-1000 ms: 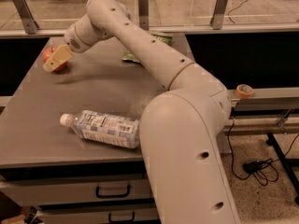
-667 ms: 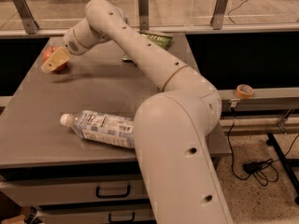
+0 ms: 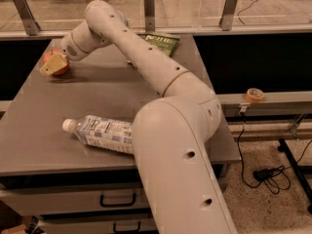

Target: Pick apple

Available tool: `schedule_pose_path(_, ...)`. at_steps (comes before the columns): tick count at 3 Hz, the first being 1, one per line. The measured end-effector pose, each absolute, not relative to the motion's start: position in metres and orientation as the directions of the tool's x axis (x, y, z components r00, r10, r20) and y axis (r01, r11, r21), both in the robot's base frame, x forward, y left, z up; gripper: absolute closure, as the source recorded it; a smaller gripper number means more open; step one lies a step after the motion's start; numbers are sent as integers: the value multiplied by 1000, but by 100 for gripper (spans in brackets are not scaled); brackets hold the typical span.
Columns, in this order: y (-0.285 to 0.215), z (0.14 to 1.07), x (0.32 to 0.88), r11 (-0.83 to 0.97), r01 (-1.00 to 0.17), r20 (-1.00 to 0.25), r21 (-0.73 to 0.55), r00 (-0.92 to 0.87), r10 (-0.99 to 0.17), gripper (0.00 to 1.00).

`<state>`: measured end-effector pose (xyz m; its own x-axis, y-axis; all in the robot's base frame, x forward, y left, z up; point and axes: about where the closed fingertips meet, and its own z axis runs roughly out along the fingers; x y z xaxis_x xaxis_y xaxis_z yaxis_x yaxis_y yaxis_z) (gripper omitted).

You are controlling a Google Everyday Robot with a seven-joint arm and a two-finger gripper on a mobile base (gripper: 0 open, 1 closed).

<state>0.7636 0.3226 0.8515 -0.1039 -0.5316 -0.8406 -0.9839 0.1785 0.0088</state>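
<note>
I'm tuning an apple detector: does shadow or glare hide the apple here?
Camera view: warm, even light, no glare on the apple, but the end effector, at the far left corner of the table, covers part of it. Camera view: the arm throws a soft shadow on the table beside the apple.

Not much to actually read here. The green packet (image 3: pixel 164 43) at the far edge of the worktop (image 3: pixel 92 94) has pale capital lettering, but I can't make out a word. The water bottle (image 3: pixel 100 133) lying near the front has a white label with fine dark print, too small to read. The end effector (image 3: pixel 54 65) sits at the apple (image 3: pixel 62 71), far left, and carries no markings.
</note>
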Motion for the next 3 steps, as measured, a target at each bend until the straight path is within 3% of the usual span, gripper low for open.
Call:
schedule_pose_path(2, 292, 882, 739, 74, -997, -875, -28, -12, -485, 87)
schedule_pose_path(3, 245, 900, 723, 2, -998, -908, -56, 51, -416, 100)
